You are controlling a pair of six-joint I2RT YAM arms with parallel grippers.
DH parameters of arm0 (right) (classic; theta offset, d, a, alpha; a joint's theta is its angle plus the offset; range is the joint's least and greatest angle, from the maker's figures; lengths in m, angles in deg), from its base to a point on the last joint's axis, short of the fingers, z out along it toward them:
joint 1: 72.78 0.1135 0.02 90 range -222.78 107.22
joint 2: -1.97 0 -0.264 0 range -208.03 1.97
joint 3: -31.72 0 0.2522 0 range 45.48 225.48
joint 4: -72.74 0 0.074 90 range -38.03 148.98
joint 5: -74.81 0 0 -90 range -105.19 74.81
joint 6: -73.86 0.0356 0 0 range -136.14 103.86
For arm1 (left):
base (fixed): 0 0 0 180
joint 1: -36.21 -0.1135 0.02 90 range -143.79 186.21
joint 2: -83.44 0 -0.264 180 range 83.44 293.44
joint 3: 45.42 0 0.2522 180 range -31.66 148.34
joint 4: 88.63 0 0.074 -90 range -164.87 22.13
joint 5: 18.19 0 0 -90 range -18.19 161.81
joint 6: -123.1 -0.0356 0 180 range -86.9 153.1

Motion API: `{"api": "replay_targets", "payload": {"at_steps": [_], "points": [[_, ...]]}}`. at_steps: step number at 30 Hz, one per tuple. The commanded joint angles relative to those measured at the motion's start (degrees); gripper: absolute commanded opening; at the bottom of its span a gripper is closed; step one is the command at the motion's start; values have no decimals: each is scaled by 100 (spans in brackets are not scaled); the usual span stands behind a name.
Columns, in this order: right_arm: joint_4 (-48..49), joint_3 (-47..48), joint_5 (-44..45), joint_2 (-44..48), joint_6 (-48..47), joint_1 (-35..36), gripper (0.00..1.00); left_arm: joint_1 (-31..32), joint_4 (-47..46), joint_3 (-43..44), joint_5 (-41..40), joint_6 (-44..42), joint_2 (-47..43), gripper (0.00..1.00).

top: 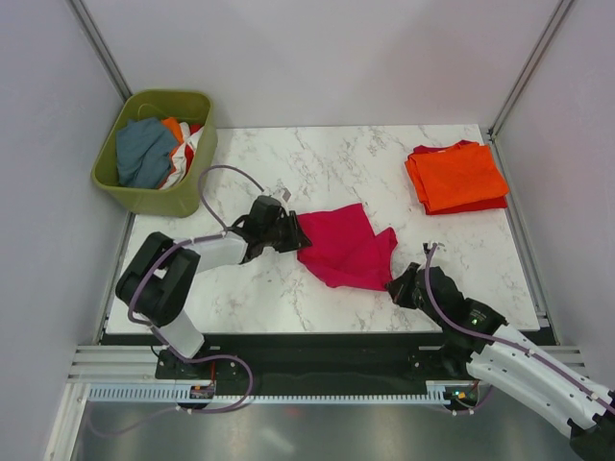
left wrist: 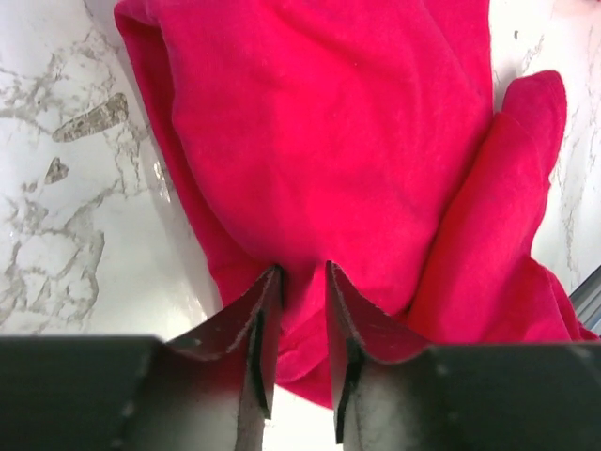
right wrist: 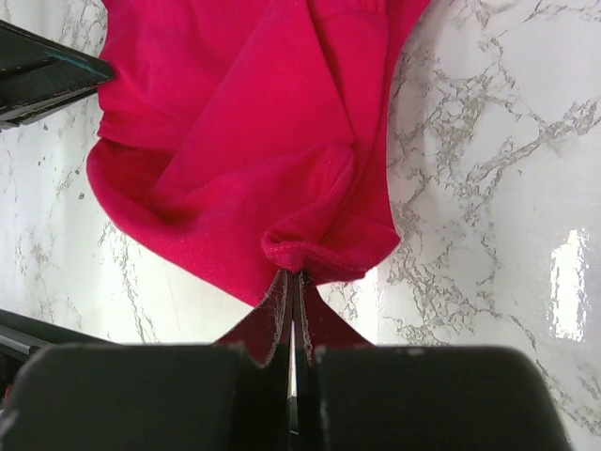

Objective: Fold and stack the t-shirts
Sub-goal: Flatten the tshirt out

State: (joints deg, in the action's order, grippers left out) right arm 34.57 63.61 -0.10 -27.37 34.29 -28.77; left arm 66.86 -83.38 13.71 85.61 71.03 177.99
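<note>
The magenta-pink t-shirt lies crumpled mid-table between my two grippers. My left gripper is at its left edge; in the left wrist view the fingers stand a narrow gap apart still closing on the shirt. My right gripper is at the shirt's near right corner. In the right wrist view it is shut tight on a rolled hem of the shirt. A folded orange t-shirt lies on a red one at the back right.
An olive-green basket stands at the back left corner, holding a grey-blue cloth and orange and white cloth. White walls enclose the marble table. The left gripper's body shows at the upper left of the right wrist view.
</note>
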Motion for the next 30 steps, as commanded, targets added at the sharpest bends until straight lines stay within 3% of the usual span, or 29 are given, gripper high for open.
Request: {"api": "replay_targets", "payload": {"at_steps": [1,5,14,21,25,29,30], "points": [[-3,156,134,16,63,2,0,28,69,297,219,-251,257,26],[-21,165,187,34,63,2,0,28,121,324,176,-277,197,2],[76,358,924,-290,-78,2,0,-200,447,359,43,116,-1287,2],[6,797,1935,-783,-130,-6,0,-1665,1404,807,70,812,-3238,2],[32,946,2680,-853,79,-6,0,-2116,1783,693,-736,970,-4502,2],[548,1411,3235,-1248,-400,-24,1,-2204,2054,798,-1265,1023,-4743,2],[594,1891,3315,-1406,-516,-59,1,-2265,2134,1051,-1292,1023,-4700,2]]}}
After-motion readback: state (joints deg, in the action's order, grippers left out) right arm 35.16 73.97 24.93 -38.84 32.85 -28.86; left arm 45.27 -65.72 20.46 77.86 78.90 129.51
